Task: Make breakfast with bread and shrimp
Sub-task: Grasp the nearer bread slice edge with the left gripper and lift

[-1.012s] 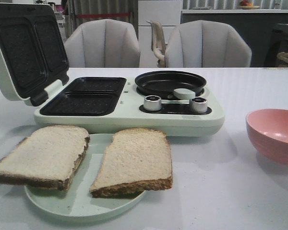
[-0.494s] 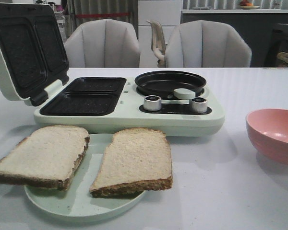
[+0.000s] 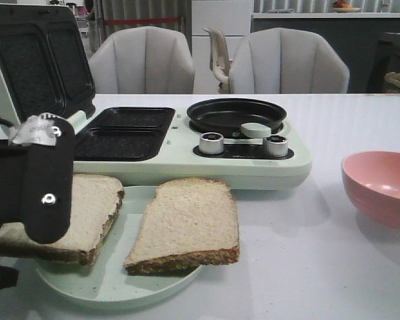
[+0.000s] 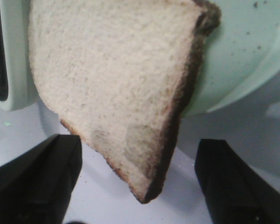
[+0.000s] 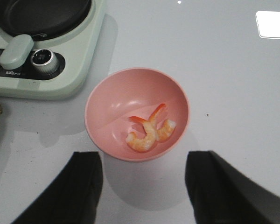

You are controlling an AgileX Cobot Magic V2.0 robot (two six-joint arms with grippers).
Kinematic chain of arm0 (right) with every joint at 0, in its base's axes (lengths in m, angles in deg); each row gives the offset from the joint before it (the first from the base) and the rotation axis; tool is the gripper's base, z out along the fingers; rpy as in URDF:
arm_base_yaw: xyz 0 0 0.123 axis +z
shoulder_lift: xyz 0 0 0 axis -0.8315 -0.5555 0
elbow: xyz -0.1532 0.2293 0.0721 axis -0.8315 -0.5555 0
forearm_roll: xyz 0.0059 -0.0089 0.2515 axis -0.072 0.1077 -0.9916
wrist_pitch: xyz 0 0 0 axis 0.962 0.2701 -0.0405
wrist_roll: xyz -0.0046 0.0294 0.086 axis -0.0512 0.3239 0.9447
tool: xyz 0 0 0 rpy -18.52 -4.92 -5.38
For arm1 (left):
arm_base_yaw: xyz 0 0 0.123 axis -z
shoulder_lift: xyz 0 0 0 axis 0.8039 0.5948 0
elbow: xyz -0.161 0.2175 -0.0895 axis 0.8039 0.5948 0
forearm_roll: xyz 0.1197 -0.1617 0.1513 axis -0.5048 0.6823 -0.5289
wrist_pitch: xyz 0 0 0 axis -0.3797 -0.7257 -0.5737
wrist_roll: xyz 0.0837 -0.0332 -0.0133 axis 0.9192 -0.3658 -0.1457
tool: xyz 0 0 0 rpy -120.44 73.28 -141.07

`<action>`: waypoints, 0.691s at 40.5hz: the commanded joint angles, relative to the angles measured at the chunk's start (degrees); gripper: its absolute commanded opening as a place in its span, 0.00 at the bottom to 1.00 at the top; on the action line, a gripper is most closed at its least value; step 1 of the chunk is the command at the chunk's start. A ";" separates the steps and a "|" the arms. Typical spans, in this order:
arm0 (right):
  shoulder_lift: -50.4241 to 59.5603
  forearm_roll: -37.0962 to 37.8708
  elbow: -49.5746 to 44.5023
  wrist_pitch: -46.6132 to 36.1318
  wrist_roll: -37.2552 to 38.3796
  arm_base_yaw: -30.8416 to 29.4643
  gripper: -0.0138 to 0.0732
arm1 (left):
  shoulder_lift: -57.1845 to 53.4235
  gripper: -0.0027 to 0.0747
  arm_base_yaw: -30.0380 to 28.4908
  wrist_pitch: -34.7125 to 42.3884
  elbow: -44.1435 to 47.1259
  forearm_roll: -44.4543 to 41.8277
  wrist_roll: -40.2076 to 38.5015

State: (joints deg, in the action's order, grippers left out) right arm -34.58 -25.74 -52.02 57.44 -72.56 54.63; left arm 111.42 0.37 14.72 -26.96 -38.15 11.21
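Two bread slices lie on a pale green plate point(image 3: 113, 283): the left slice point(image 3: 97, 207) overhangs the plate's rim, the right slice point(image 3: 187, 223) lies beside it. My left gripper point(image 3: 47, 200) is open over the left slice's near end. In the left wrist view the slice's point(image 4: 116, 74) corner points between the spread fingers of the left gripper point(image 4: 140, 186), untouched. Two or three shrimp point(image 5: 149, 133) lie in a pink bowl point(image 5: 91, 107). My right gripper point(image 5: 144, 186) is open and empty just short of the bowl. It is out of the front view.
A pale green sandwich maker point(image 3: 187, 157) stands behind the plate, its lid point(image 3: 33, 67) raised at the left, two dark grill wells point(image 3: 120, 133) open. A round black pan point(image 3: 237, 115) and two knobs point(image 3: 212, 143) sit on its right half. The pink bowl point(image 3: 377, 187) is at the right edge.
My left arm has come into the front view from the left and now covers part of the left bread slice. The bread, plate and bowl have not moved.
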 commanded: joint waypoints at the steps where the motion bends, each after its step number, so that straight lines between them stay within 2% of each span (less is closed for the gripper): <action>1: -0.03 -0.15 1.70 -3.77 -0.24 -0.32 0.74 | 0.71 0.74 0.32 -4.21 -1.40 -5.77 -3.67; 5: -0.03 -0.15 1.70 -3.77 -0.24 -0.32 0.74 | 2.18 0.69 0.32 -4.32 -1.40 -7.98 -3.96; 14: -0.03 -0.15 1.70 -3.77 -0.24 -0.32 0.74 | 4.54 0.51 0.32 -4.55 -1.47 -9.64 -6.68; 28: -0.03 -0.15 1.70 -3.77 -0.24 -0.32 0.74 | 4.57 0.22 2.44 -10.18 -1.52 -9.62 -9.58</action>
State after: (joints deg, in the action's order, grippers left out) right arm -34.58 -25.74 -52.02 57.44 -72.56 54.63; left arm 117.51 1.88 8.90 -27.28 -46.58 2.70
